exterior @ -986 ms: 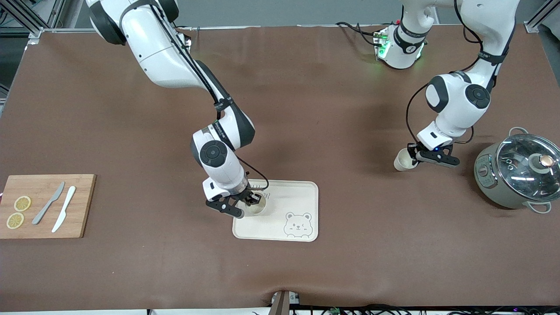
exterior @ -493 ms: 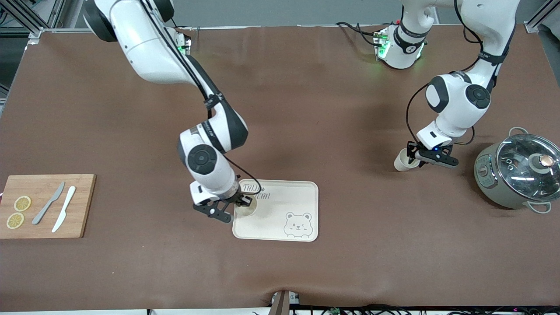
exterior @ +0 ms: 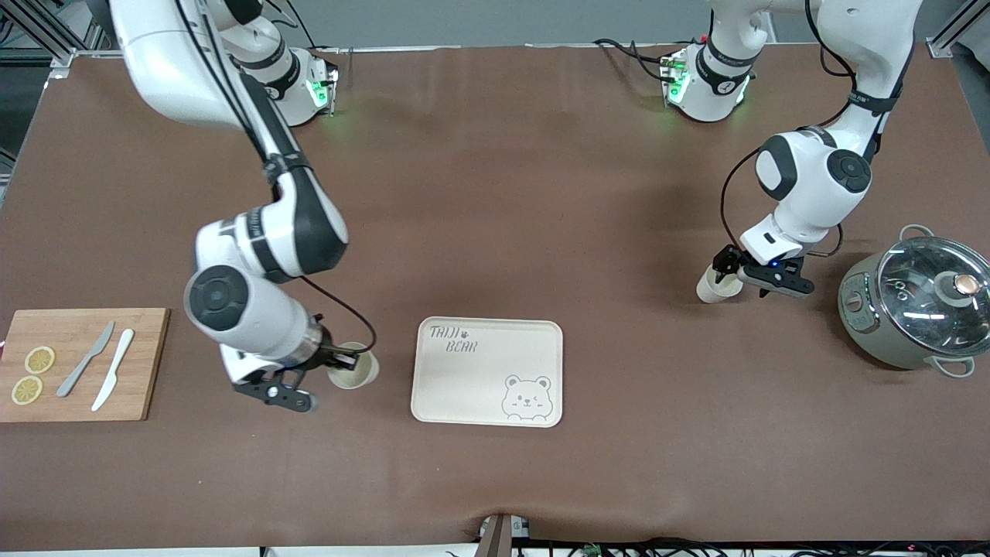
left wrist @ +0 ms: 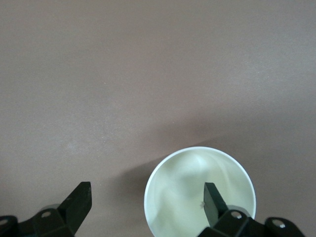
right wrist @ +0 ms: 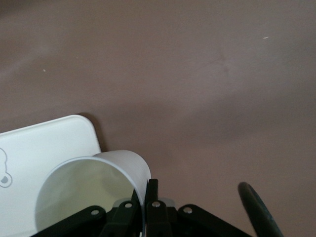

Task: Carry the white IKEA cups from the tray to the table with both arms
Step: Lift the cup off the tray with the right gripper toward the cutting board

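From the front view, the right gripper [exterior: 334, 370] pinches the rim of one white cup [exterior: 353, 367] just beside the bear tray [exterior: 488, 373], toward the right arm's end of the table; whether that cup rests on the brown table [exterior: 495, 193] or hangs just above it is hard to tell from here. The tray carries nothing. Toward that same end lies a wooden cutting board [exterior: 147, 363] with two lemon slices [exterior: 32, 374], a grey knife [exterior: 86, 359] and a white knife [exterior: 113, 369]. The left gripper [exterior: 731, 280] is at the second white cup [exterior: 712, 285], which stands on the table near the grey-green pot [exterior: 913, 309] with its glass lid. In the left wrist view, the left gripper [left wrist: 148, 200] is spread wide, one finger [left wrist: 211, 202] inside the cup [left wrist: 187, 187] and the other outside it, clear of the wall, so the cup stands released. In the right wrist view, the right gripper [right wrist: 144, 197] is clamped tight on the wall of its cup [right wrist: 94, 185], which is tipped, with a corner of the tray [right wrist: 49, 143] showing close by.
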### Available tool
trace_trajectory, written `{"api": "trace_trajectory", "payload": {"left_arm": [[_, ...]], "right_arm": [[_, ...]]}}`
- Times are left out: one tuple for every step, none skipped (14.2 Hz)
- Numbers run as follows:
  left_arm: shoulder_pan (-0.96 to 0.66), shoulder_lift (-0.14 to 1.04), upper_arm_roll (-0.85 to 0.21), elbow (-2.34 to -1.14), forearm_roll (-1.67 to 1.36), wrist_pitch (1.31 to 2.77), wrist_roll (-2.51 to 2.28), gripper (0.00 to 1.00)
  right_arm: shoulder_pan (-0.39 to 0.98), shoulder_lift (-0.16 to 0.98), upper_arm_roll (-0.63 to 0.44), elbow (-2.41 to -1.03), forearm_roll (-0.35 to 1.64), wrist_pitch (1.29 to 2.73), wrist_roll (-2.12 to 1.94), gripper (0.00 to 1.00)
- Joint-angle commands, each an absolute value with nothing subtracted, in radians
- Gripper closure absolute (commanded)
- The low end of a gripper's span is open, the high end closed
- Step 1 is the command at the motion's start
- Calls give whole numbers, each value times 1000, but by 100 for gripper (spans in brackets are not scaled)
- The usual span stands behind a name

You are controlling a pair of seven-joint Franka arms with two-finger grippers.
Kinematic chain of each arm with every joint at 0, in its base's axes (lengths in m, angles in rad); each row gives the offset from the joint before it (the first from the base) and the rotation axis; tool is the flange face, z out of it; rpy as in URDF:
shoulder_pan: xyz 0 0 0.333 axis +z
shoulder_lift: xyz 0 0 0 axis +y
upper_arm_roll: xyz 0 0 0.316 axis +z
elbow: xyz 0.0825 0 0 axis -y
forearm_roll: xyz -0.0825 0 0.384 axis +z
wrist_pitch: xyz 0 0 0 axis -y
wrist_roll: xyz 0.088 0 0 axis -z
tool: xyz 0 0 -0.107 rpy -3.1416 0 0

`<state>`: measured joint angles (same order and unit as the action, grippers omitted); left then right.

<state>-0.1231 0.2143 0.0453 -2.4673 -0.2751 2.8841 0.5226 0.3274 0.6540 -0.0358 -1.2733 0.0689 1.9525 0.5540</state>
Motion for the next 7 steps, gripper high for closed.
{"api": "trace_trajectory", "payload": {"left_arm": [[-112, 213, 35, -2448, -307, 2896, 546, 0], [-112, 212, 35, -2436, -311, 2889, 543, 0], [-115, 212, 35, -2425, -321, 2881, 538, 0], [-117, 207, 35, -2413, -322, 2864, 531, 0], [-117, 198, 35, -2393, -322, 2827, 520, 0], [-118, 181, 35, -2373, -322, 2779, 511, 0], [-115, 166, 37, -2361, -324, 2740, 503, 0]], "right_arm": [[269, 554, -18, -1403, 91, 1953, 442, 96], [241, 528, -18, -1439, 92, 1956, 380, 96], [214, 506, -18, -1472, 92, 1962, 314, 96], [187, 490, -18, -1497, 92, 1965, 258, 96], [158, 480, -17, -1518, 92, 1970, 206, 96], [135, 471, -18, -1540, 94, 1986, 151, 96], [115, 460, -18, -1575, 98, 2021, 87, 96]]}}
